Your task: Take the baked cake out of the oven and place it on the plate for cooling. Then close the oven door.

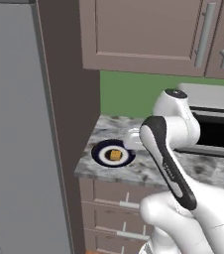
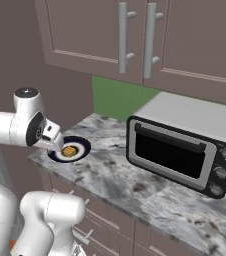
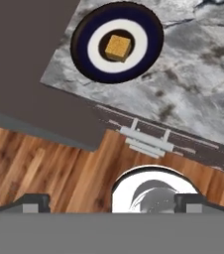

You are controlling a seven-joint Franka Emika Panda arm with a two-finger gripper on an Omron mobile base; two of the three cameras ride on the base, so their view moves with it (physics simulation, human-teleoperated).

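In the left base view, the baked cake [image 1: 115,155] sits as a small yellow-orange lump in the middle of the plate [image 1: 99,152], a round dish with a dark blue rim and a white ring, at the centre-left of the frame near the left end of the marbled grey table [image 1: 148,169]. The white arm [image 1: 169,163] rises from the lower right and crosses in front of the table just right of the plate. At the right edge, behind the arm, the oven [image 1: 214,116] shows its silver top and dark window, and brown cabinets [image 1: 143,34] with 2 silver handles fill the top. In the right base view, the cake [image 2: 69,150] lies on the plate [image 2: 83,146] at the centre-left, with the arm's wrist [image 2: 31,127] hanging just left of it and partly over the plate's near rim. The oven [image 2: 182,142] stands well apart on the table [image 2: 120,180] at the right of the frame; its door [image 2: 169,153], a dark panel with a horizontal bar handle, sits flush against the body, and 3 knobs run down its right side. In the hand view, the cake [image 3: 118,47] rests at the centre of the plate [image 3: 84,47] in the upper middle of the frame, on the table [image 3: 198,84], with drawer fronts and a wooden floor [image 3: 49,168] below. The pincer [image 3: 112,202] stands with its 2 dark tips wide apart at the bottom corners, holding nothing and clear of the cake.
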